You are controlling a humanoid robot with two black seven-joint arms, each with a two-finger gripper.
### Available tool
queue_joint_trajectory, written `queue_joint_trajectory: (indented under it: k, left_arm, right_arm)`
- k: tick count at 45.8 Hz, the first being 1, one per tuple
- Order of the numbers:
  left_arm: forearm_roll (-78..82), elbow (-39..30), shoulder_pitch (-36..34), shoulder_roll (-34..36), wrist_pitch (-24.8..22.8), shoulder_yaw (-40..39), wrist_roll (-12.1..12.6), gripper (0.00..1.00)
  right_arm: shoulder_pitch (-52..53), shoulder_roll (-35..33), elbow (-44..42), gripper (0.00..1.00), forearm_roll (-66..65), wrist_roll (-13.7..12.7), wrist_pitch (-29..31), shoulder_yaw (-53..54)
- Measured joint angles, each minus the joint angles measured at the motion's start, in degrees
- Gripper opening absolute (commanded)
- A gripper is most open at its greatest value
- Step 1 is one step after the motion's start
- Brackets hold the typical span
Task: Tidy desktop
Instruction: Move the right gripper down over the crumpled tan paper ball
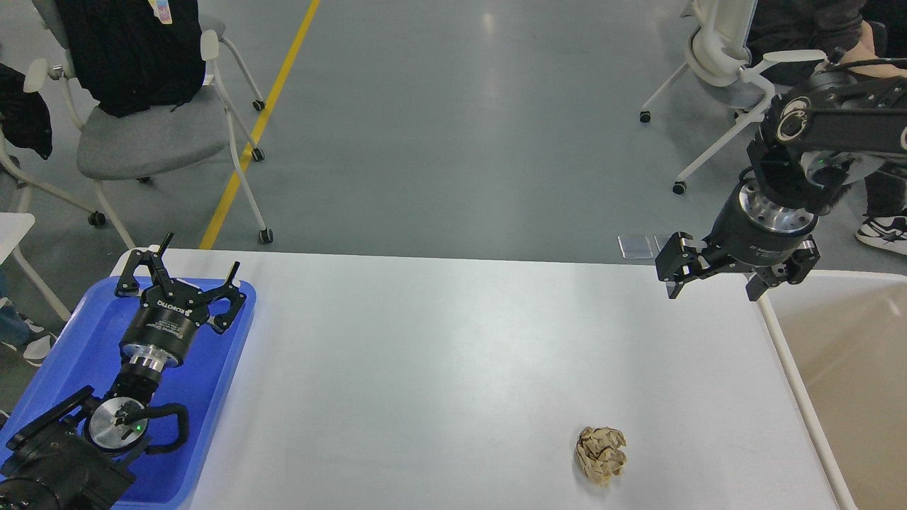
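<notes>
Between pickups: desktop [439, 368] bare but for paper ball [601, 455] near front right, both left gripper [181, 273] and right gripper [716, 280] spread, empty; probably next, lowering right onto ball for bin [801, 397].

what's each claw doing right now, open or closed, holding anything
Left claw: open, empty, over the blue tray.
Right claw: open, empty, above the desktop.

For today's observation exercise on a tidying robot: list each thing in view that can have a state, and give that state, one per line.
Left gripper: open, empty, over the blue tray.
Right gripper: open, empty, above the table's far right edge.
Paper ball: crumpled, lying loose on the desktop.
Blue tray: nothing seen in it.
Beige bin: open-topped, visible part empty.
Desktop: bare except for the paper ball.
</notes>
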Motion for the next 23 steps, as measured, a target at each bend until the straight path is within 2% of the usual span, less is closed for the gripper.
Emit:
queue_joint_trajectory:
  k: [23]
  left_arm:
    - [0.0,0.0,0.0,0.0,0.0,0.0,0.0,0.99]
  right_arm:
    - [-6.8,11.0,-1.0,1.00,-5.9,0.4,-5.2,3.9]
